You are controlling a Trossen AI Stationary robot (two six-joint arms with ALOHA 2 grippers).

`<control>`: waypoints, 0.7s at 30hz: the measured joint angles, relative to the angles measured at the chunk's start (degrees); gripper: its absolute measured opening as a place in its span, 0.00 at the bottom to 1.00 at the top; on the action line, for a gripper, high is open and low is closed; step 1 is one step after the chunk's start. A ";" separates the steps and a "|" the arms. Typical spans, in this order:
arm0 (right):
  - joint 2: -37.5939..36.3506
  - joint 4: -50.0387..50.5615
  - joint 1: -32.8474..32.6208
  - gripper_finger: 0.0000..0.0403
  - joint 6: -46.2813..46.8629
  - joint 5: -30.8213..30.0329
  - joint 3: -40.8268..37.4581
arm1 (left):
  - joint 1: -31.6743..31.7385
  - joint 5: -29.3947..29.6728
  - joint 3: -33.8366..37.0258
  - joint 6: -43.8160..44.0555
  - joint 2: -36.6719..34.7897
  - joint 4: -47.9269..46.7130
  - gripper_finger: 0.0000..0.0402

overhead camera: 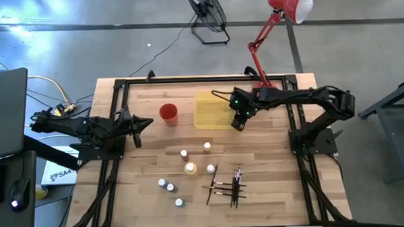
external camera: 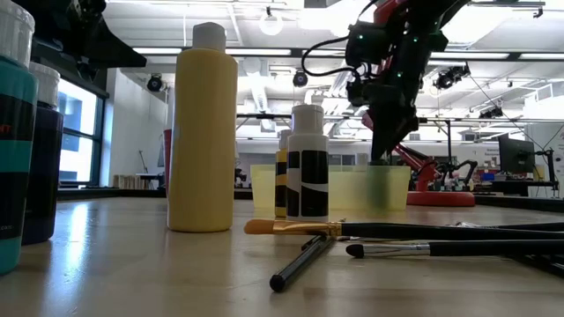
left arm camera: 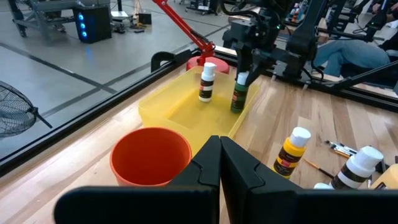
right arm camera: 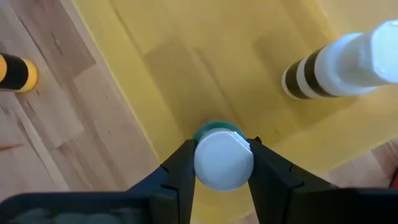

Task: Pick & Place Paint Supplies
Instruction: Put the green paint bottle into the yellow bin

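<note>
A green-bodied paint bottle [right arm camera: 222, 157] is clamped by its white cap between the fingers of the right gripper [right arm camera: 222, 163], just inside the near wall of the yellow tray [left arm camera: 163, 102]. From the left wrist view its base appears to be at or just above the tray floor; contact cannot be confirmed. The step in hand is judged to be the set-down: the bottle should be kept upright, lowered until it is fully supported, and released only then, with the fingers drawn straight up off the cap.

One other bottle, white-capped with dark bands [right arm camera: 339, 65], already stands in the tray, apart from the held one. The red cup [left arm camera: 151, 157] appears empty. Further bottles [overhead camera: 190, 168] and paintbrushes [overhead camera: 226, 185] remain on the table. The left gripper [left arm camera: 219, 163] is held shut and empty, just left of the cup.
</note>
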State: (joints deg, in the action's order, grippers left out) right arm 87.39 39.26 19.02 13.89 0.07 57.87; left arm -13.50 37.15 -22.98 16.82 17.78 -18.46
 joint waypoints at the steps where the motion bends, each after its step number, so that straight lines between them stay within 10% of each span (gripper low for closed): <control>1: 0.00 0.07 -0.02 0.28 -0.02 -0.05 0.00 | 0.00 0.00 0.00 0.00 -0.02 -0.03 0.00; 21: -0.15 0.44 0.14 0.50 -2.16 -4.04 -0.11 | 0.00 -0.02 0.00 0.00 0.01 -0.17 0.00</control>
State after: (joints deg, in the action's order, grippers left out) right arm 87.24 39.70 19.16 11.73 -3.98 57.76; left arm -13.50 37.12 -22.98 16.82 17.78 -18.63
